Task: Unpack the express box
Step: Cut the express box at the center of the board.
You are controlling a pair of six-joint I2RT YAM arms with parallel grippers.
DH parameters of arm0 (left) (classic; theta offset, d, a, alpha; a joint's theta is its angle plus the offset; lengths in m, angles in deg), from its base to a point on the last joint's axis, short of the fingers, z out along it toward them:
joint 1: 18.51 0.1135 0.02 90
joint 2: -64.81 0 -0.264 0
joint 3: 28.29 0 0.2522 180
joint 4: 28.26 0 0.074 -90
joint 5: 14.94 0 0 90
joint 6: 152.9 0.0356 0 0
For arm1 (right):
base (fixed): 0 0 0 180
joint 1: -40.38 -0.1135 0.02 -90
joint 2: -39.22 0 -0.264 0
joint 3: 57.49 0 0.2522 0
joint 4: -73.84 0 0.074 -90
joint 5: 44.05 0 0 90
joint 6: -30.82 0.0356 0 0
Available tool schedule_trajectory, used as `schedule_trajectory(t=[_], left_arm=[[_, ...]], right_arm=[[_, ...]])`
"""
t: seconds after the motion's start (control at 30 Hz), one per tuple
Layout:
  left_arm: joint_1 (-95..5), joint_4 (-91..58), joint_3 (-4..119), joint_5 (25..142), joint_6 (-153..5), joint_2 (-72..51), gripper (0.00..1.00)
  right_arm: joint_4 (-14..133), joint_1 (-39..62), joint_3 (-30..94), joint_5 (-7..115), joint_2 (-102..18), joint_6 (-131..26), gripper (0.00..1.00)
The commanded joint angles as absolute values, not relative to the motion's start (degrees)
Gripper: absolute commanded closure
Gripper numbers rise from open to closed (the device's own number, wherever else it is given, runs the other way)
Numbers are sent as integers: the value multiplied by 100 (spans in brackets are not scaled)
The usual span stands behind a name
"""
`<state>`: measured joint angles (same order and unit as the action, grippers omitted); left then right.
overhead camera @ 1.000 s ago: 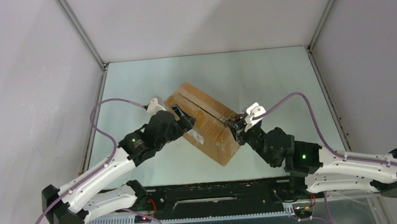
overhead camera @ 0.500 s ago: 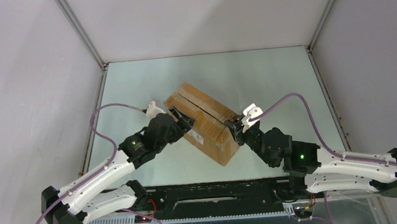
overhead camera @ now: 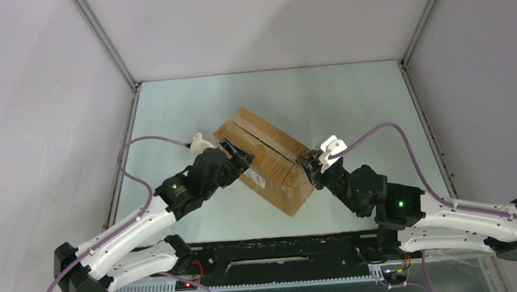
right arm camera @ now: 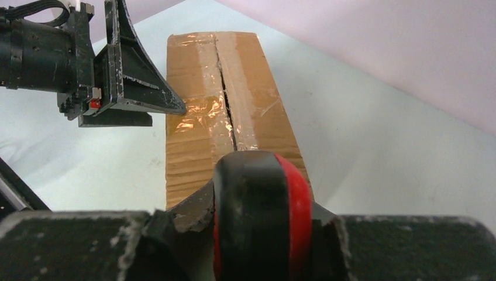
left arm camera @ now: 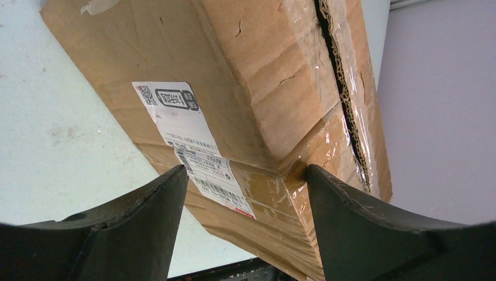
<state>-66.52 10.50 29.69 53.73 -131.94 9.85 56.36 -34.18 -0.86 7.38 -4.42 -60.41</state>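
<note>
The express box lies diagonally mid-table, brown cardboard with a taped top seam that is split open and a white label on its left side. My left gripper is open at that long side. Its fingers straddle the box's upper edge, one over the label and one against the top face. My right gripper sits at the box's near right end, shut on a black-and-red tool in line with the seam. The tool's tip is hidden.
Pale green tabletop surrounds the box, closed in by grey walls with metal corner posts. A black rail runs along the near edge. Purple cables loop off both arms.
My left arm has hardly moved, still at the box's side. My right arm's elbow has dropped lower and further right while its gripper stays at the box's end.
</note>
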Motion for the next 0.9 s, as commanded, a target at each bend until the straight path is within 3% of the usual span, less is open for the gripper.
schedule_trajectory(t=[0.0,0.5,0.87], left_arm=[[-6615,1982,2662,5067,-13058,830,22],[-6575,1937,2616,5118,-13102,780,22],[-6562,1998,2555,5076,-13158,838,22]], right_arm=[[5203,-3371,-111,1043,-343,-5771,100],[4946,-3398,-196,946,-217,-5393,100],[5635,-3136,-183,1035,31,-5899,100]])
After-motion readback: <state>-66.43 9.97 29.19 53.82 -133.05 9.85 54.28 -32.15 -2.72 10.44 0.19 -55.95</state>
